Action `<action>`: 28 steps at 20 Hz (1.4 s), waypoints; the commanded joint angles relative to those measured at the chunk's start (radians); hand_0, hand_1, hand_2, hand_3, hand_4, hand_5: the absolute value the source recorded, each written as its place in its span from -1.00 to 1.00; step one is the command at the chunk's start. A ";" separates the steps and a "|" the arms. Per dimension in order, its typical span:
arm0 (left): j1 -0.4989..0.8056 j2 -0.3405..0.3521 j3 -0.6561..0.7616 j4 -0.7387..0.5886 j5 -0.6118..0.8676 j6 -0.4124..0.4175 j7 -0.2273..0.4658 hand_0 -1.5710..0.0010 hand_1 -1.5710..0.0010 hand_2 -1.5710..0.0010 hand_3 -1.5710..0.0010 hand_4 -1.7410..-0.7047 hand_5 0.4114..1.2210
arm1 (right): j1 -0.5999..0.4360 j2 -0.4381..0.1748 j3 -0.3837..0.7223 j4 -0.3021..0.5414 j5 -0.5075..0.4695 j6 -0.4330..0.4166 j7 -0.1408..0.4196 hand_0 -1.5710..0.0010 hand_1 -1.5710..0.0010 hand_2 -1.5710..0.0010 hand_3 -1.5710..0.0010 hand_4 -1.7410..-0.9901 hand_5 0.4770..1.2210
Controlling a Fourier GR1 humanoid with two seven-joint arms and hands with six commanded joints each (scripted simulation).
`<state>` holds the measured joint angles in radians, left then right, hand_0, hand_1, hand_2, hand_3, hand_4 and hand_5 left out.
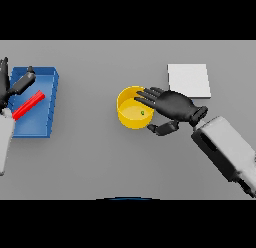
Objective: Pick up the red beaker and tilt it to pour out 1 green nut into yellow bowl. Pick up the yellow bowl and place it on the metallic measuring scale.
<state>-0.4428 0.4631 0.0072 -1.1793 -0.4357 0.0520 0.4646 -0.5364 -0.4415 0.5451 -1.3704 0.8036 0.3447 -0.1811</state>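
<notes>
Near the middle of the grey desk [90, 157] stands the yellow bowl [131, 117], upright and open to the head view, with one small green nut [142, 112] lying inside it toward the right part of its floor. The right hand [172, 106] reaches in from the right on its white and grey arm [227, 149] and sits at the bowl's right rim. Its fingers [146, 97] stretch over the rim's upper right edge, spread a little apart, while the thumb [162, 128] curls in below and beside the bowl's lower right wall. It looks as though the hand is still open at the rim, not yet gripping it, though any contact on the wall is hidden behind the hand.

Just beyond that hand, toward the far right of the desk, lies the metallic measuring scale [189, 80], a pale flat square plate. It is near the bowl but apart from it, and nothing rests on it.

At the far left sits a blue tray [37, 122] with raised walls. The red beaker [28, 105] lies tilted on its side within the tray, pointing up and to the right. The left hand [19, 85] is at the tray's upper left corner, just above the beaker, partly cut off by the edge of the view. Whether its fingers are apart or closed cannot be told from here, nor whether they touch the beaker.
</notes>
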 commanded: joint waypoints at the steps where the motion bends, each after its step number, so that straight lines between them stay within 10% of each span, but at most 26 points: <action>1: 0.015 0.006 0.001 -0.013 0.003 -0.004 -0.012 1.00 1.00 1.00 1.00 0.92 -0.28 | -0.010 0.008 0.023 0.013 0.015 0.010 -0.005 1.00 1.00 1.00 1.00 0.40 -0.37; 24: 0.024 0.027 0.020 0.000 0.014 -0.005 -0.037 1.00 1.00 1.00 1.00 0.91 -0.29 | -0.212 0.144 0.143 0.317 0.058 0.202 0.033 0.97 0.95 0.91 0.82 0.17 -0.12; 28: 0.020 0.018 0.015 0.013 0.008 0.003 -0.035 1.00 1.00 1.00 1.00 0.90 -0.28 | -0.198 0.144 0.150 0.308 0.052 0.201 0.001 -0.08 -0.06 -0.03 0.49 -0.26 0.47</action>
<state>-0.4227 0.4808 0.0225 -1.1664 -0.4272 0.0548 0.4303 -0.7349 -0.2973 0.6951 -1.0623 0.8545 0.5450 -0.1845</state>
